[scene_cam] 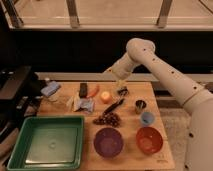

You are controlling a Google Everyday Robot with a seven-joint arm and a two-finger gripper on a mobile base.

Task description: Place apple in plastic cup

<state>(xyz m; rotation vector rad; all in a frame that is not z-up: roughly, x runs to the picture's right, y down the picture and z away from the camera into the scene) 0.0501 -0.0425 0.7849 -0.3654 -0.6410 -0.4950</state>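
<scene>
The apple, small, round and yellow-orange, sits on the wooden table near its far middle. The plastic cup, small and light blue, stands to the right of the apple and nearer the front, just in front of a dark metallic cup. My gripper hangs from the white arm over the far part of the table, just right of the apple and slightly behind it, pointing down. It is apart from the plastic cup.
A purple bowl and an orange bowl stand at the front. A green tray fills the front left. Dark grapes, a dark elongated object, a carrot-like thing, a black block and a blue sponge lie around the apple.
</scene>
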